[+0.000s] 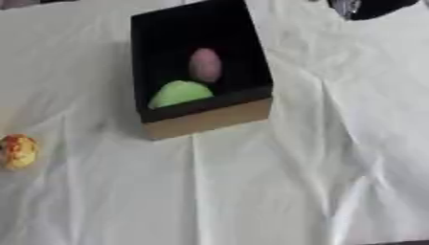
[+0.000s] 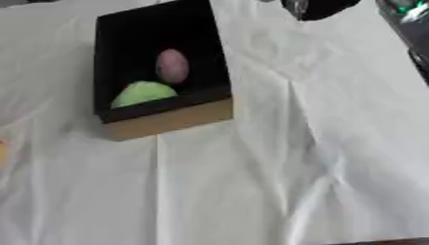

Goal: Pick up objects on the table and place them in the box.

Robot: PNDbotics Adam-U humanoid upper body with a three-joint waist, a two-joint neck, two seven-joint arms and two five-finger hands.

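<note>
Open box [image 1: 205, 119], black inside, brown outside, sits on white cloth [image 1: 276, 191] near far side of table. Pink egg shape [image 1: 204, 65] and green round thing [image 1: 179, 93] lie inside box, side by side, green one closer to front wall. Yellow and red thing [image 1: 17, 150] lies on cloth at left edge, well apart from box. Dark bit of robot [image 1: 368, 8] shows at top right corner; cannot tell if hand is open or closed.

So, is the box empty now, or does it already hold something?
Not empty. The open box holds a pink oval thing and a green rounded thing. A yellow thing lies outside on the cloth.
</note>
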